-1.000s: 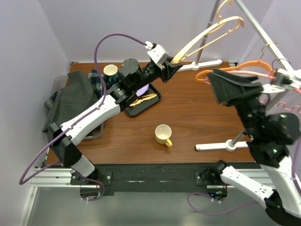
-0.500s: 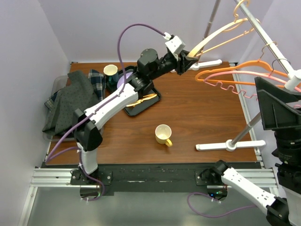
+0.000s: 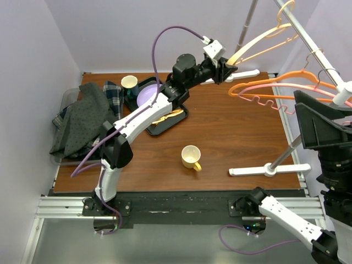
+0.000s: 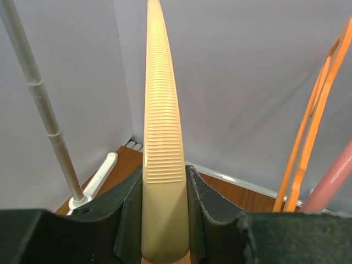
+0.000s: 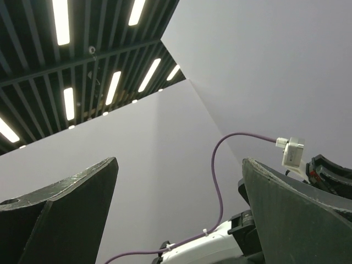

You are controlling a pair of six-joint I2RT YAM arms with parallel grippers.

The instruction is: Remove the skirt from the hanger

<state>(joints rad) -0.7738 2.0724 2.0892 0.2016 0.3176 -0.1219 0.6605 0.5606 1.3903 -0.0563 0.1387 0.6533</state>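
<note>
The right gripper (image 5: 180,160) hangs raised off the table's right edge, its fingers spread wide with nothing between them. A yellow mug (image 3: 191,157) stands toward the near edge. The skirt (image 3: 80,124) (a dark grey heap) lies over a bin (image 3: 67,99) at the left edge. Above the far edge, the left gripper (image 4: 165,181) has its fingers clamped on the ribbed arm of the cream hanger (image 4: 161,110).
</note>
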